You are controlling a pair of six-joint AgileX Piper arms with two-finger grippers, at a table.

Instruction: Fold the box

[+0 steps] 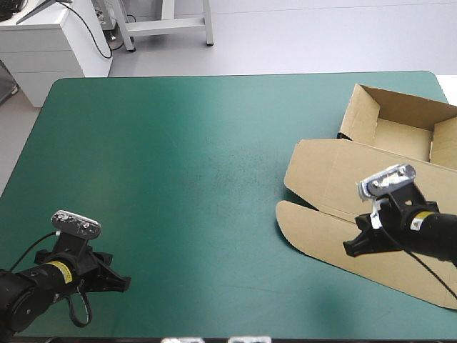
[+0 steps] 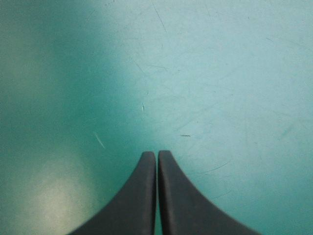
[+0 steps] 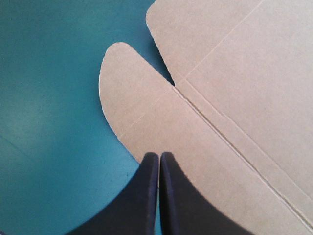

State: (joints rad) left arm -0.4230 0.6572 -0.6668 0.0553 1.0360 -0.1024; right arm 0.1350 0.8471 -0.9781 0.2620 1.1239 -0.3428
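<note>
Teal-green cover [image 1: 178, 179]; box [image 1: 321, 179] lid seemingly nearward

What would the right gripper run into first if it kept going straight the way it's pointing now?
Most likely the rounded side flap of the box, flat on the teal-green cover just ahead of the right gripper, jaws shut. Its height above the board is unclear.

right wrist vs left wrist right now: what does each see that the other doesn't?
Only right wrist: the brown box, its panel lying flat, with a rounded flap ahead of the right gripper, which is shut with its tips at the board's edge. Only left wrist: the left gripper, shut, with fine scratches ahead of it and no board. Both: the teal-green cover and black fingers meeting in a point.
</note>
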